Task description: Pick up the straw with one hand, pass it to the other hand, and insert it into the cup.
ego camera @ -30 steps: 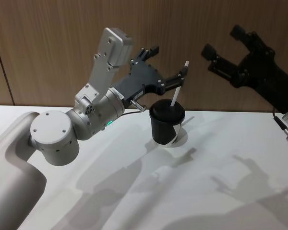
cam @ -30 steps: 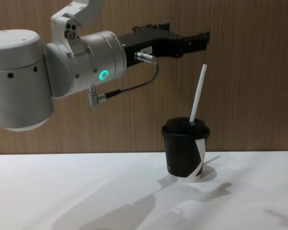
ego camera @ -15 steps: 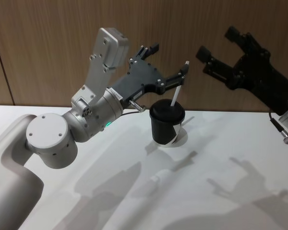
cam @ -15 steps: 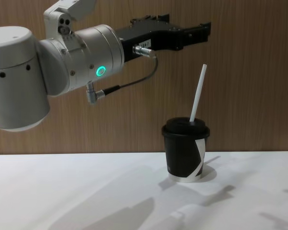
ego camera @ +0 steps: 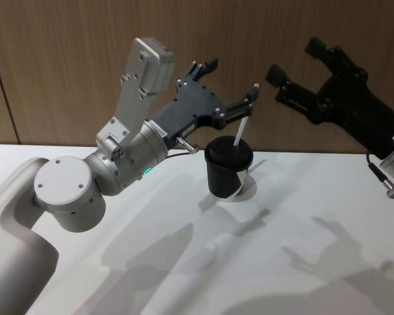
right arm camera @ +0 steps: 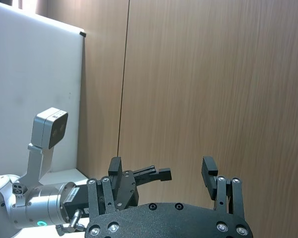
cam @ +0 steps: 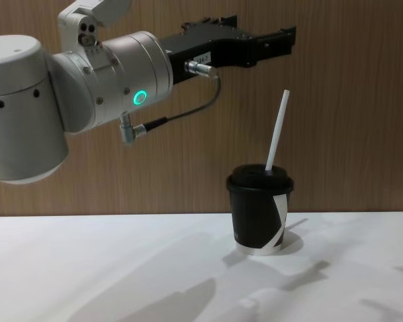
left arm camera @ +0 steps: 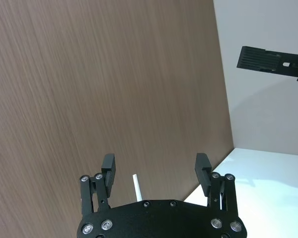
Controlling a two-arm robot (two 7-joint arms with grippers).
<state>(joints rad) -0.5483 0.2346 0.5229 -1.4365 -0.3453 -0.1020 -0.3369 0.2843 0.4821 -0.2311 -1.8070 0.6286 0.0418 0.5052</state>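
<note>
The straw (cam: pixel 277 131) stands in the cup (cam: pixel 258 213), pushed through the domed lid and leaning a little to one side, its upper part free in the air. The cup sits on the white desk (cam: pixel 121 268) near the wooden wall. The left gripper (ego camera: pixel 229 87), on the silver arm with the green ring, hangs above and just in front of the cup with its fingers spread wide and nothing between them; in the chest view its tips are above the straw's top end and apart from it. In the left wrist view the straw's end (left arm camera: pixel 137 186) shows between the wide-spread fingers, untouched. The right gripper (ego camera: pixel 295 60) is raised high at the right, well apart from the cup, its fingers likewise wide and empty. By this layout the insertion looks done: the straw rests in the lid on its own and neither gripper has hold of it. What is left seems to be only the retreat, and the left arm should lift clear without brushing the straw's tip, since a nudge could tip the light cup.
</note>
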